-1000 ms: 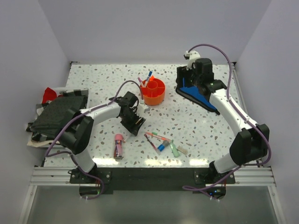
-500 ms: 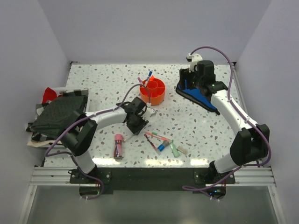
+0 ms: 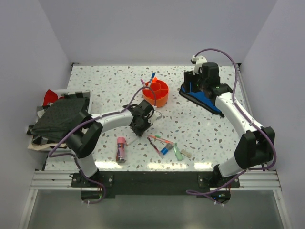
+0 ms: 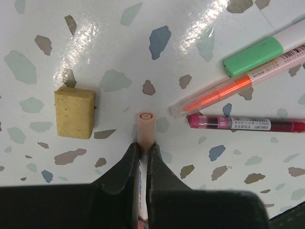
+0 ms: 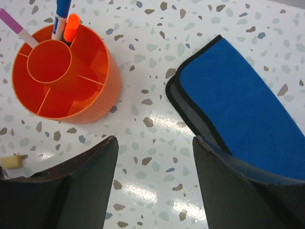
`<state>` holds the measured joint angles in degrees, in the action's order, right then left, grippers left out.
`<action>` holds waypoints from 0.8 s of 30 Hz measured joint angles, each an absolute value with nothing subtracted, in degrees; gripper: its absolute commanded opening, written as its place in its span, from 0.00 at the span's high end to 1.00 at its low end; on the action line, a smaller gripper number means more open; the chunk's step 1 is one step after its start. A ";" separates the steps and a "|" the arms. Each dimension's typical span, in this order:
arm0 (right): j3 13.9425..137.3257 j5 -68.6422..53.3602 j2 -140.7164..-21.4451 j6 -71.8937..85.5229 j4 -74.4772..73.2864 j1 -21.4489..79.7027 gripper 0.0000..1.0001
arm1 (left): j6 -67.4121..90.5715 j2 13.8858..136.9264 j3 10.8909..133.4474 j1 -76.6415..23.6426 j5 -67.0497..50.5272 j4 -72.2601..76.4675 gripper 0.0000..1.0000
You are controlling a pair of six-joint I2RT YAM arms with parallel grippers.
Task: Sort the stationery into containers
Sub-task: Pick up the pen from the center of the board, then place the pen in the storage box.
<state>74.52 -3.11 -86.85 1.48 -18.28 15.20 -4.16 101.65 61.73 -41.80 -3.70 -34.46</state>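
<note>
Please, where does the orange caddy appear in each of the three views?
Top external: orange caddy at centre, toward the far edge.
Left wrist: not in it.
Right wrist: upper left corner.
Shared landmark: the blue cloth, right of it in both; speckled table everywhere.

Round orange caddy [image 5: 102, 90] stands upright, with a blue-capped pen [image 5: 61, 14], orange marker [image 5: 72, 26] and pink pen [image 5: 14, 23] standing in its ring compartments. Beige eraser [image 4: 75, 112], green highlighter [image 4: 255, 55], orange pen [image 4: 228, 90] and magenta pen [image 4: 238, 124] lie flat. Peach-capped pen [image 4: 146, 126] is pinched in the left gripper [image 4: 143, 151].
</note>
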 measured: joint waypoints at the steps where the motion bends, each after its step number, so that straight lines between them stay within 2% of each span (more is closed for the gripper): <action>1: 74.52 -3.14 -86.85 1.48 -18.31 15.00 0.33 | -4.45 101.60 61.84 -41.69 -4.38 -34.70 1.00; 8: 74.61 -3.60 -86.85 1.43 -19.33 12.25 0.34 | -10.52 97.51 62.72 -40.91 -17.19 -39.29 1.00; 11: 75.07 -4.01 -86.94 1.30 -20.01 11.73 0.35 | -12.75 96.51 74.30 -38.89 -23.55 -43.97 1.00; 15: 76.27 -4.25 -87.79 1.28 -20.18 11.73 0.37 | -13.28 98.52 96.88 -33.32 -32.03 -40.27 1.00; 17: 76.90 -4.29 -88.55 1.28 -20.12 11.77 0.37 | -13.08 99.50 105.10 -30.30 -35.59 -34.54 1.00; 19: 76.95 -4.29 -89.17 1.26 -20.08 11.77 0.37 | -11.62 99.57 107.24 -27.55 -38.35 -26.44 1.00; 21: 76.97 -4.25 -89.78 1.15 -20.10 11.77 0.37 | -8.67 99.13 104.20 -24.93 -40.62 -15.81 1.00; 24: 77.03 -4.08 -90.32 0.71 -20.10 11.77 0.37 | 0.51 98.98 93.21 -20.78 -42.87 4.16 1.00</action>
<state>77.03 -4.08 -90.32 0.71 -20.10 11.77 0.51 98.98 93.21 -20.78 -42.87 4.16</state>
